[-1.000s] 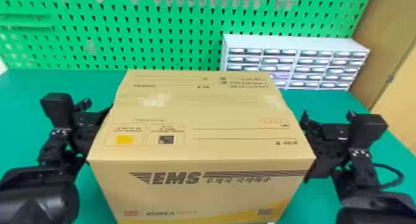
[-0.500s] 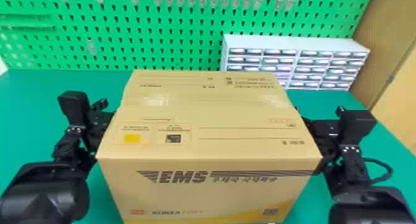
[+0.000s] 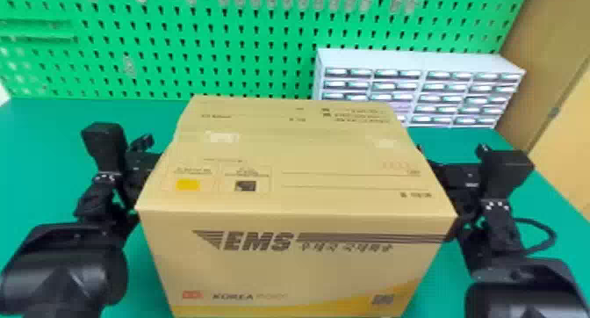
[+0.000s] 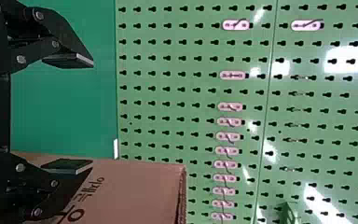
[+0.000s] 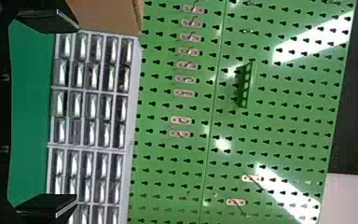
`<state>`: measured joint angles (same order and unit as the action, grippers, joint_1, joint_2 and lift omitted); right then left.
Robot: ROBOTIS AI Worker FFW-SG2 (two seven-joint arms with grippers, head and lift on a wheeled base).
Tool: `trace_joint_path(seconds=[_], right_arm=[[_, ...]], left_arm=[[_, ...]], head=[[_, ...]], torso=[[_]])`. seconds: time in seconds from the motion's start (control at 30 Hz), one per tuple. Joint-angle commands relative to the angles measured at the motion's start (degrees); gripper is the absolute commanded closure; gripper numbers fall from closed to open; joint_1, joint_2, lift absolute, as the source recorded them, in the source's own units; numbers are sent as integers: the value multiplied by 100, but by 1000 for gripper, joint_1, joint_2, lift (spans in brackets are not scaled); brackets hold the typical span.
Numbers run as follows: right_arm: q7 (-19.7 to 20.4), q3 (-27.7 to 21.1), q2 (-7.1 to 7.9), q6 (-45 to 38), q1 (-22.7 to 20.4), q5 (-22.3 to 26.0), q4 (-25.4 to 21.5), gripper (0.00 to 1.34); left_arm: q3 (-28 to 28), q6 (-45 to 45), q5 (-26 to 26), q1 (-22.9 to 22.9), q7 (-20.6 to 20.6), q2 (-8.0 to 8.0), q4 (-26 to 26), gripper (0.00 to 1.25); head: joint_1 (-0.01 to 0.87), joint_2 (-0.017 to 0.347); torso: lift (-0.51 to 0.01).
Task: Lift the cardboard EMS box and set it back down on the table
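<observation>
The cardboard EMS box (image 3: 289,269) stands upright in the middle of the head view, between both arms. My left gripper (image 3: 142,163) is against or close to its left side, partly hidden behind it. On the right side my right gripper (image 3: 454,174) is placed likewise. In the left wrist view my left gripper (image 4: 74,113) is open, one finger overlapping the box (image 4: 135,186). The right wrist view has my right gripper (image 5: 58,112) open, with one finger beside the box (image 5: 105,14). Whether the box's underside touches the table is unclear.
The green table (image 3: 57,119) extends around the box. At the back right stands a white drawer cabinet (image 3: 421,62), close behind the box. A green pegboard (image 3: 175,45) rises along the back, and a brown panel (image 3: 540,53) is at the right.
Both arms have closed in on the box's sides, the left moving right and the right moving left. The box has shifted a little right and now appears slightly higher in the head view.
</observation>
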<state>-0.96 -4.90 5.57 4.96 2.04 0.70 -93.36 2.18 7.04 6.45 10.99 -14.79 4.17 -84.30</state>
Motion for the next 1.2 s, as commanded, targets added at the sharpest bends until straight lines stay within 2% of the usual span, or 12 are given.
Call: trace_joint_path(seconds=[0.0, 0.63, 1.17], right_arm=[[0, 33, 5, -4, 95, 0, -51, 27], [0, 218, 111, -30, 508, 0, -86, 27], [0, 227, 111, -83, 561, -17, -95, 27]], left_arm=[[-42, -10, 23, 140, -182, 5, -16, 486], [-42, -45, -56, 500, -217, 5, -219, 486], [-7, -45, -118, 553, -217, 5, -263, 487]], head=[[678, -14], [678, -14], [678, -14]], torso=[[-89], [-89], [-89]])
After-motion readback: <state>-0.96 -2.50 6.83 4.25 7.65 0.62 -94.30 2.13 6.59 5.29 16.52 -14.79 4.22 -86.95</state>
